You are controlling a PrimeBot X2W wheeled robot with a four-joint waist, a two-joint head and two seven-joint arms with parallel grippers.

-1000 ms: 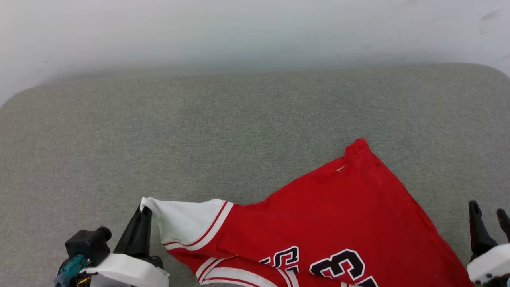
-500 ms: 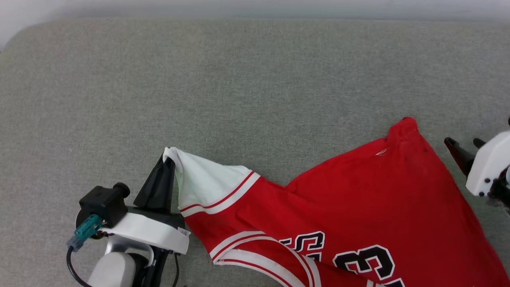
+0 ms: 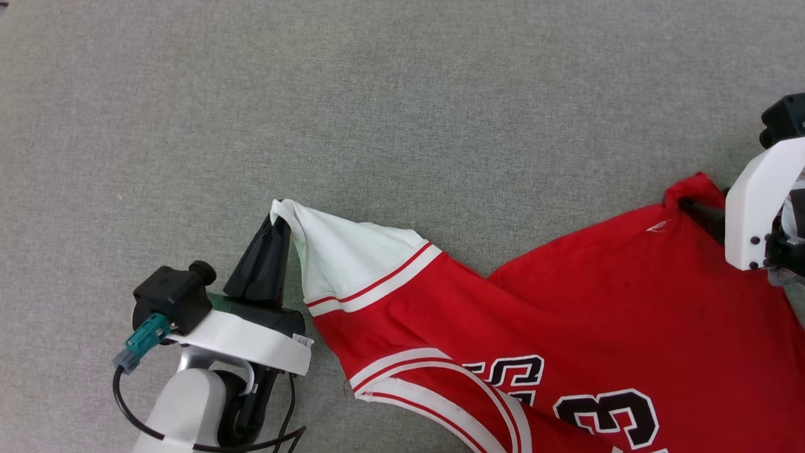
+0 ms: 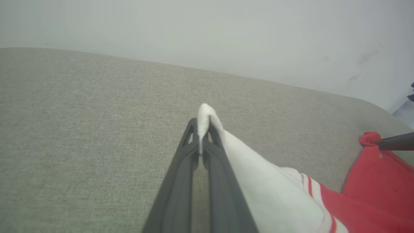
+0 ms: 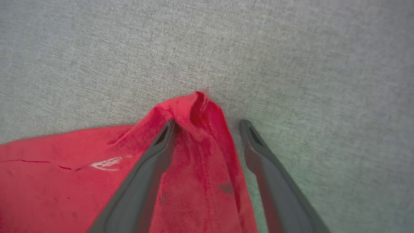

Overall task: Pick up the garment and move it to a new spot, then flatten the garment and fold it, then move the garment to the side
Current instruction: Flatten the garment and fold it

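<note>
Flatten step: left gripper (image 3: 278, 220) clamped on shirt's (image 3: 566, 314) white sleeve tip (image 4: 204, 111), right gripper (image 5: 208, 124) wide apart astride far-right red corner (image 5: 197, 100); shirt rumpled near-right on grey surface (image 3: 377, 94); next close right, stretch

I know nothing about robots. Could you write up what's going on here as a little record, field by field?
Surface: grey woven fabric pad
Garment: red sports jersey with white striped sleeves and black numerals, lying rumpled, not flat
Left tool: shut, pinching the tip of the white sleeve
Right tool: open, its fingers either side of the jersey's red corner, not yet closed on it
Folding: not started
</note>
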